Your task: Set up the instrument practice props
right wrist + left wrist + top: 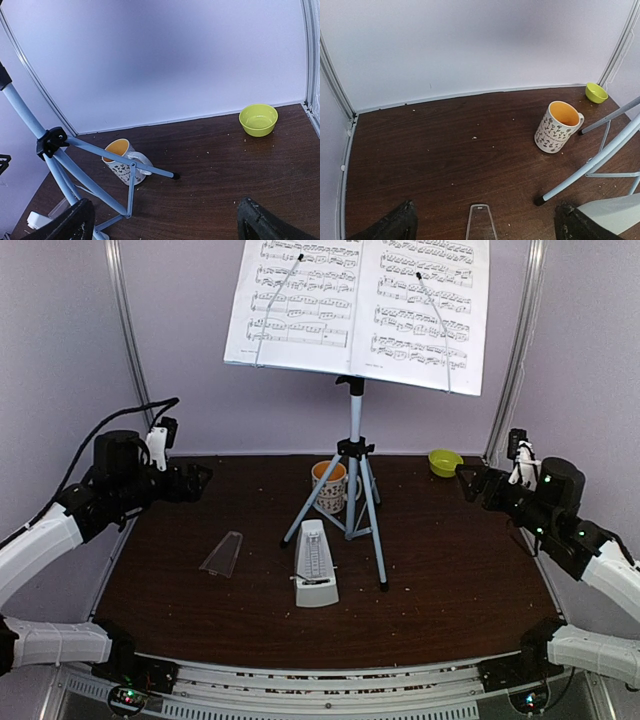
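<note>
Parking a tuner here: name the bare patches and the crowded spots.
Bare: table back-left, behind the clear cover; right side, between tripod and green bowl; front strip. Crowded: centre, where tripod legs, mug and metronome cluster.

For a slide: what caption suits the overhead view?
Sheet-music pages on the music stand, metronome standing beside its clear cover, left gripper and right gripper open and empty.

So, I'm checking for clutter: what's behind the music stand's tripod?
A patterned mug stands just behind the tripod, whose legs cover part of it from above. A green bowl sits farther back right. The mug's far side is hidden.
</note>
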You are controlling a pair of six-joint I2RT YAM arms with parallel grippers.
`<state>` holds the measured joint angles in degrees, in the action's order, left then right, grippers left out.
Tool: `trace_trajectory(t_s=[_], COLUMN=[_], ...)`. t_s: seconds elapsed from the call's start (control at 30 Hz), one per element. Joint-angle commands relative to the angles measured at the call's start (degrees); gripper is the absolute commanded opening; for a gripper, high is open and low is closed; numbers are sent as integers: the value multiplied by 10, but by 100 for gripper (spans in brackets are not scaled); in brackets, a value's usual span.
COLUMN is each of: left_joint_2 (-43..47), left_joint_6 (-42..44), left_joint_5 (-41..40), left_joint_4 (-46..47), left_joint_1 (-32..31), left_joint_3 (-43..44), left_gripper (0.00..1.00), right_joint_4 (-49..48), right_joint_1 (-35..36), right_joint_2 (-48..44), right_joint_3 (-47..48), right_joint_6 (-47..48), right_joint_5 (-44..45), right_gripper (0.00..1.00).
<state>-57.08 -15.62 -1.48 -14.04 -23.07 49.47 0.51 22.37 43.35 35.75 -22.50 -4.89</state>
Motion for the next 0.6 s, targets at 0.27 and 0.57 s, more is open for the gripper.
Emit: trace_trajectory(t_s=[0.27, 0.57], left_joint_2=[-65, -75], left_joint_6=[-84, -126], left_joint_5=[-52, -19], left_joint_4=[-17, 36], left_joint_1=[4, 4], left_joint_3=[5, -47], left_gripper=[98, 98], right_joint_4=[-47, -76], right_joint_1=[-30, -30], right_joint_2=[9, 23], right_joint_3=[-64, -100], right_joint_6=[-63, -73], right_joint_5=[-94, -106], right_gripper=[100, 100])
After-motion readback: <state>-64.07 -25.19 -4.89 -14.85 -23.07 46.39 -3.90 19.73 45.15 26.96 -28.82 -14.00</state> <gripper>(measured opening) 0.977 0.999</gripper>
